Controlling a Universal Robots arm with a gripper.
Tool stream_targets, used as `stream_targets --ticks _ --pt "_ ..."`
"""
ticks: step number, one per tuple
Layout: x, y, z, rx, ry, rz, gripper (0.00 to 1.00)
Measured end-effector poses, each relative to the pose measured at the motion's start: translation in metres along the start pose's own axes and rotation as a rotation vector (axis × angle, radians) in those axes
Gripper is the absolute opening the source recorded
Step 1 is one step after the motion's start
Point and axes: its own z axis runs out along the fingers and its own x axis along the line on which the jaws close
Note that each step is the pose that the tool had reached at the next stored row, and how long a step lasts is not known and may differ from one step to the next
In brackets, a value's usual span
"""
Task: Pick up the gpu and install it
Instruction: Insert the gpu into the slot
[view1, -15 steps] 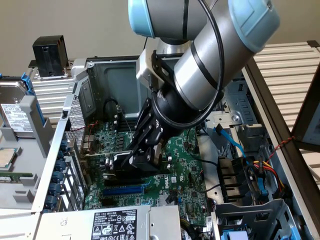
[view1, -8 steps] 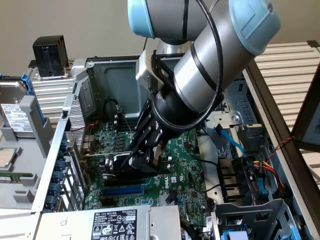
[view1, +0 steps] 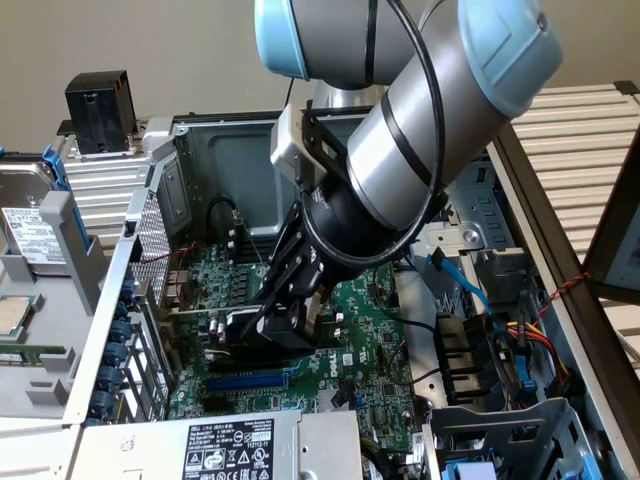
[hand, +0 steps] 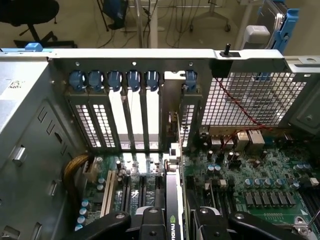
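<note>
One gpu (hand: 173, 216); black boxy shroud; upright, clamped between jaws

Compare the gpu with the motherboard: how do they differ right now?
The gpu is small and black-shrouded; the motherboard is large, bare green. The gpu stands on edge, gripped by the tool; the motherboard lies flat beneath it. Both are inside the open case.
</note>
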Motion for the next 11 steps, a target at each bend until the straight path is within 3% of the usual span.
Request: stream_targets --ticks 2,11 --pt "0.0000 0.0001 0.0001 -0.0032 0.0000 0.000 0.27" --pt "-0.0010 -0.0001 0.0003 -0.0032 -0.0001 0.000 0.27"
